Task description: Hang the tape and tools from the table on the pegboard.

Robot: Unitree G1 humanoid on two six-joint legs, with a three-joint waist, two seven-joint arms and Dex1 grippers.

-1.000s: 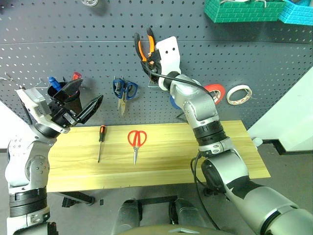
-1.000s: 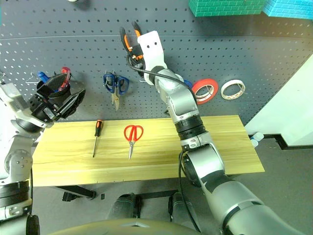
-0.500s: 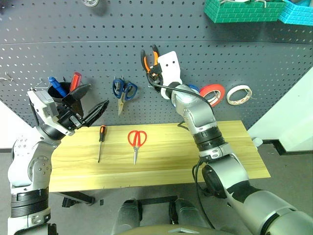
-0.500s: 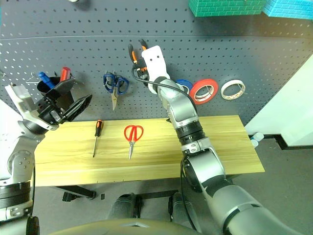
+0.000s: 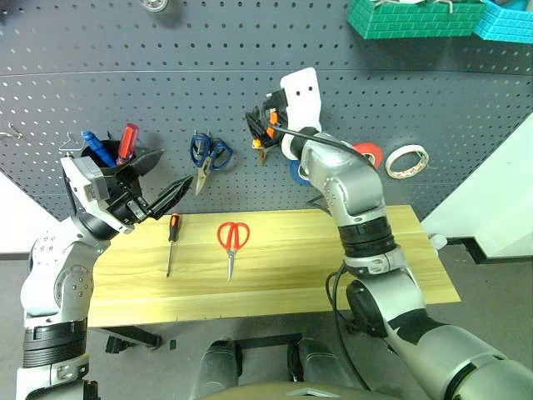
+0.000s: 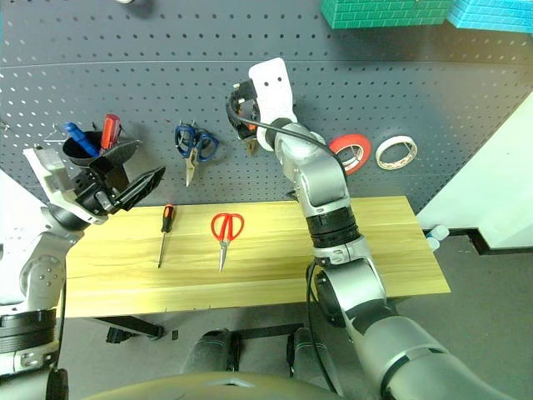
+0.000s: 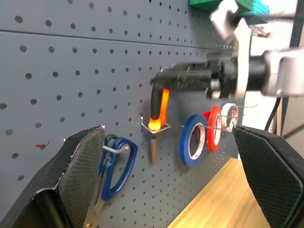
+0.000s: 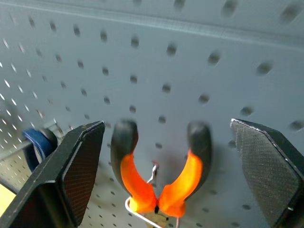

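While the red scissors [image 5: 232, 242] and the slim screwdriver [image 5: 171, 240] lie flat on the tabletop [image 5: 283, 275], scissors right of the screwdriver and apart from it, both arms are up off the wood. Left gripper [image 5: 171, 193] hovers above the tabletop's left end, high up beside the black cup on the pegboard, jaws spread wide, nothing in them.

Pegboard [image 5: 166, 100] behind the tabletop: pliers [image 8: 159, 183] hang on a wire hook [image 8: 142, 213], nose down, orange handles up. Right gripper [image 5: 260, 125] sits at the pliers, jaws wide open either side of the handles with clear gaps, so no grip on them.

Left of the pliers on the pegboard: blue scissors [image 5: 208, 154] on a hook, then a black cup [image 5: 117, 162] with a red-handled [image 5: 127, 142] and a blue-handled screwdriver [image 5: 96, 146]. Right of the pliers: blue tape [image 7: 191, 145], red tape [image 5: 368, 152], white tape [image 5: 406, 160], each on its own peg. Green bin [image 5: 412, 17] and teal bin [image 5: 506, 21] mounted at the pegboard's top right.
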